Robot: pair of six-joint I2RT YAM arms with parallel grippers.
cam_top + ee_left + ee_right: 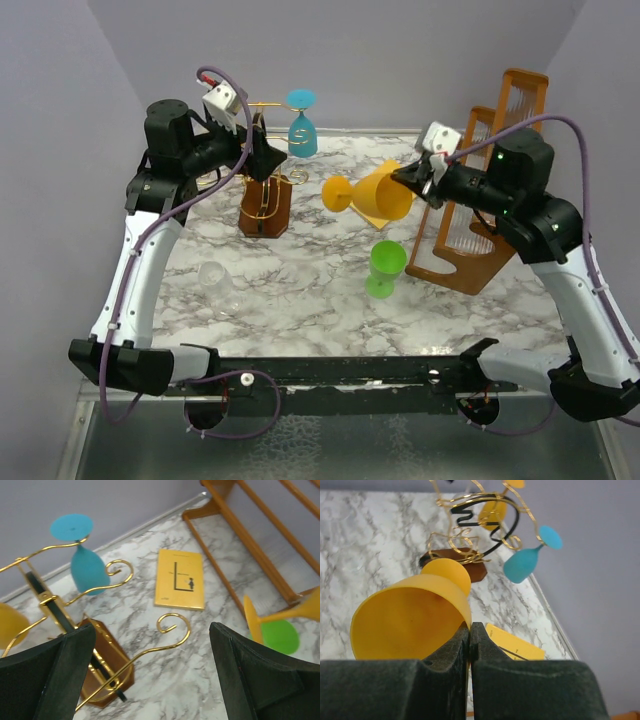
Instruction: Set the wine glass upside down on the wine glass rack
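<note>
You pinch the wine glass point(375, 192) by its rim in the right gripper point(412, 180), the left gripper point(262, 155) gaping over the wine glass rack point(265, 208) by the far-left corner; thread its stem into a free curl point(172, 625), foot up.

Bright, even light is cast from above; only faint shadows are thrown on the table point(320, 300) below the jaws

Right hand point(470, 631) pinching yellow wine glass point(405, 617) rim, gold rack point(479, 570) beyond, blue glass point(522, 565) hanging
</note>
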